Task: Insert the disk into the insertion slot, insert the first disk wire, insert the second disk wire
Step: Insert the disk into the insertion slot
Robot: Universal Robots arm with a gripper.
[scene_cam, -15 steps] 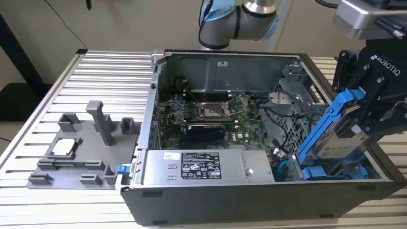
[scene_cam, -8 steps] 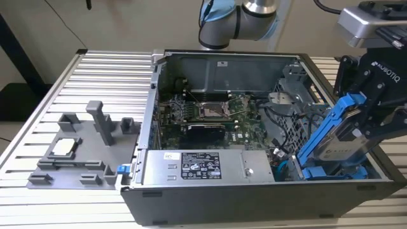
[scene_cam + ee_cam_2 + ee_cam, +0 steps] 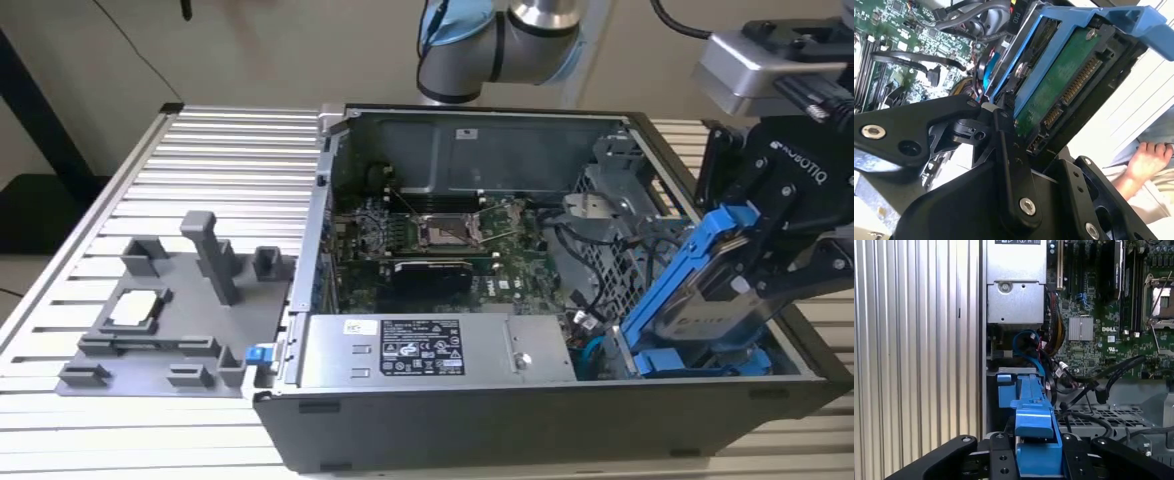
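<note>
Exterior view: arm (image 3: pixel 501 45) angled down over the open case (image 3: pixel 534 425), end effector (image 3: pixel 750 268) clamped on the tilted disk (image 3: pixel 694 300).

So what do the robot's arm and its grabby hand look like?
The arm has round silver joints with light blue caps and a black cable. Its gripper is black, with white lettering, jointed fingers and shiny silver screws.

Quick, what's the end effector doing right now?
End effector: part open, holding the disk.
</note>
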